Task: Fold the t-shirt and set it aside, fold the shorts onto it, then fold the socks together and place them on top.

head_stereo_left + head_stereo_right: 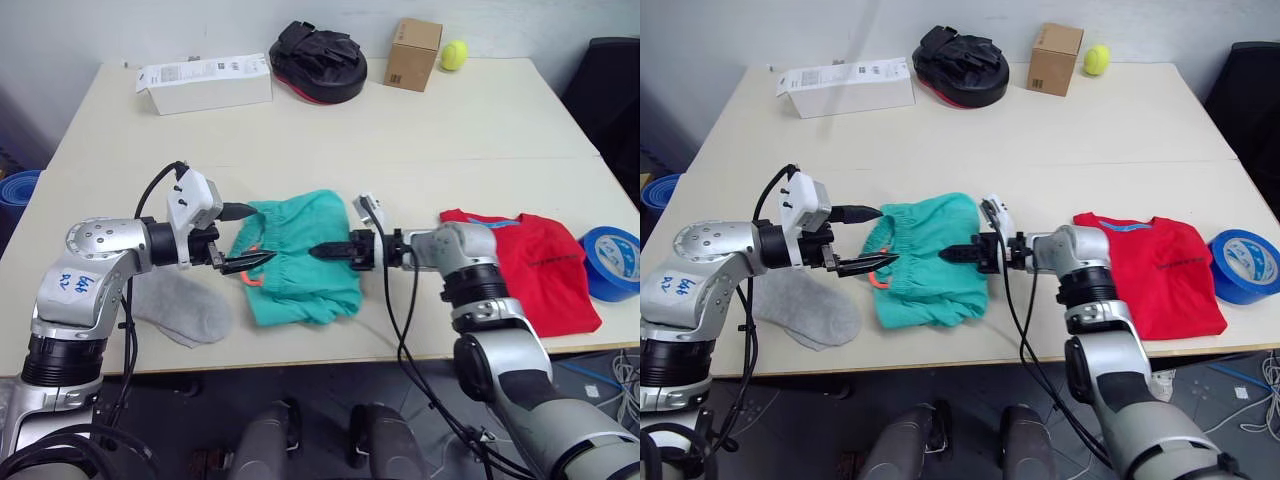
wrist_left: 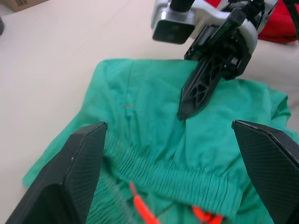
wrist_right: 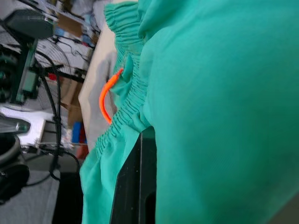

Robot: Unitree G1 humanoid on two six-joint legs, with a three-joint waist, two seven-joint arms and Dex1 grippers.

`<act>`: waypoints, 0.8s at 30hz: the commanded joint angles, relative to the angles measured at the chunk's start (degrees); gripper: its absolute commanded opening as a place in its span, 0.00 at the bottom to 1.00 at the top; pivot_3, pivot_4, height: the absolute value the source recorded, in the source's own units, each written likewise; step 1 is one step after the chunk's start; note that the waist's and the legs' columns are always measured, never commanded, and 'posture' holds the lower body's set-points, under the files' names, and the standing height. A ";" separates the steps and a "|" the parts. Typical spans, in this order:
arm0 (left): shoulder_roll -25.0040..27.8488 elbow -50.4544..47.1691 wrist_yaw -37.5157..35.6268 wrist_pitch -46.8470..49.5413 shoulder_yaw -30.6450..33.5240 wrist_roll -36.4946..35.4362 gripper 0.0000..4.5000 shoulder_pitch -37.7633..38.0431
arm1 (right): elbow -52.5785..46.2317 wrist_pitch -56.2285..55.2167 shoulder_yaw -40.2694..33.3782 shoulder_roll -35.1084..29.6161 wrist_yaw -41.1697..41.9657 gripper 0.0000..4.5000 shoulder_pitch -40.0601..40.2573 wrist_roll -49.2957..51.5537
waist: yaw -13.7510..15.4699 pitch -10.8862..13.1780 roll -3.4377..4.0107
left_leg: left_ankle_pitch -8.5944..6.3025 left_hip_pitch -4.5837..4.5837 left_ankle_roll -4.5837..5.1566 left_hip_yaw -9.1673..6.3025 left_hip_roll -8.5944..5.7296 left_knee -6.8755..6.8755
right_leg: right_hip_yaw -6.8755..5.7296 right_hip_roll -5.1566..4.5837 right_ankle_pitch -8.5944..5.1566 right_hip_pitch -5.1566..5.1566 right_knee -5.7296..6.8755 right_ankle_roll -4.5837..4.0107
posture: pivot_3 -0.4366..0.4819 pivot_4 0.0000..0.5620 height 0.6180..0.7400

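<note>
Bright red cotton t-shirt (image 1: 530, 265) folded near the right front edge of the pale surface (image 1: 480, 130), seemingly done. Teal-green fabric shorts (image 1: 300, 260) folded up at the front middle, well apart from it. Light grey knit sock (image 1: 185, 308) flat near the left front edge. Left tool (image 1: 248, 262) spread over the waistband; right tool (image 1: 325, 251) pressed together, tip on the shorts.

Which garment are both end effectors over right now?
The teal-green shorts, mid-table with the orange drawstring. The red t-shirt lies to their right, the grey sock to their left.
</note>
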 commanded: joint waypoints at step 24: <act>-5.95 6.38 -0.63 -6.59 -4.27 0.94 1.00 -5.11 | -7.57 -15.12 -3.24 -52.16 12.79 0.00 20.68 -2.50 | 0.42 0.15 0.20 | -0.15 -0.50 0.60 0.42 0.12 0.52 | -0.15 -0.06 0.18 0.03 -0.80 -0.02 | 0.48 0.27 1.00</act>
